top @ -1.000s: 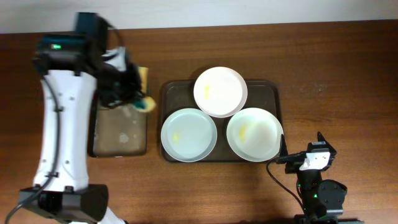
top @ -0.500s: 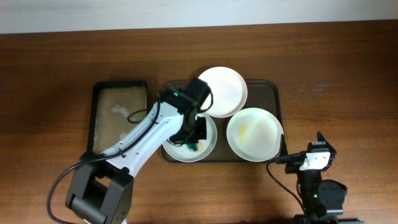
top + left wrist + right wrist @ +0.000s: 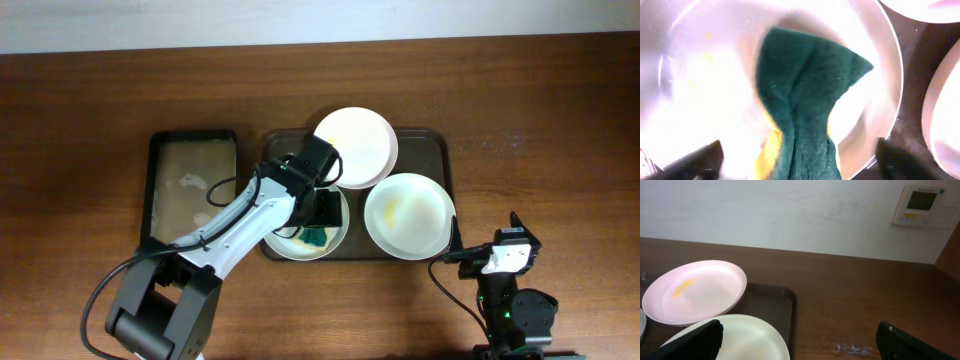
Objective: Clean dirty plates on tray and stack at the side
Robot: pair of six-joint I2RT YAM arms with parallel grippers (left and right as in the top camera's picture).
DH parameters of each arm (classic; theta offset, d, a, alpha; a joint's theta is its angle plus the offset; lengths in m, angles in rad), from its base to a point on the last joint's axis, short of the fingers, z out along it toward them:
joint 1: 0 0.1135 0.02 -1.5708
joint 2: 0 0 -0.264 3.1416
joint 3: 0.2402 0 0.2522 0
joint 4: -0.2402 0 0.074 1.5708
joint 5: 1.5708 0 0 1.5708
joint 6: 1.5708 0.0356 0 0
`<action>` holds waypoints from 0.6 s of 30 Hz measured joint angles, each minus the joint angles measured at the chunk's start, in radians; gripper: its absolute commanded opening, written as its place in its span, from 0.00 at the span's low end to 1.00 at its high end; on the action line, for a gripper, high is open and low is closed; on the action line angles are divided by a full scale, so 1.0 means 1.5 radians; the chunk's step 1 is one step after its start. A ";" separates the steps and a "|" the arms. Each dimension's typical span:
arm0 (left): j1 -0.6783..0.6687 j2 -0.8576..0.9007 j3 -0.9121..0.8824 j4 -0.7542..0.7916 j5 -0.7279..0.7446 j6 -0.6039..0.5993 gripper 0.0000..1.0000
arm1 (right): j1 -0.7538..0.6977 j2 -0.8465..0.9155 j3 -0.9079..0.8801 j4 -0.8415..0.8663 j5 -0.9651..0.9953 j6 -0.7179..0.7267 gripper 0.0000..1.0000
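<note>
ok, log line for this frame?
left gripper: opening, sponge in plate | right gripper: open, beside tray | side stack: none yet

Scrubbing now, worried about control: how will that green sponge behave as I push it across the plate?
Likely floppy: the sponge folds where the left gripper pinched it, so it should buckle under pushes. The glossy plate probably lets it glide, and might slide on the tray.
</note>
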 measured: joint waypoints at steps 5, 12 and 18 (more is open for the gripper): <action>0.000 0.000 0.010 -0.028 -0.026 0.007 0.99 | 0.000 0.000 0.000 0.000 0.000 0.000 0.98; 0.031 -0.040 0.192 -0.201 -0.049 0.016 0.99 | 0.000 0.000 0.000 0.000 0.000 0.000 0.98; 0.092 -0.131 0.250 -0.277 -0.107 0.018 0.99 | 0.000 0.000 0.000 0.000 0.000 0.001 0.98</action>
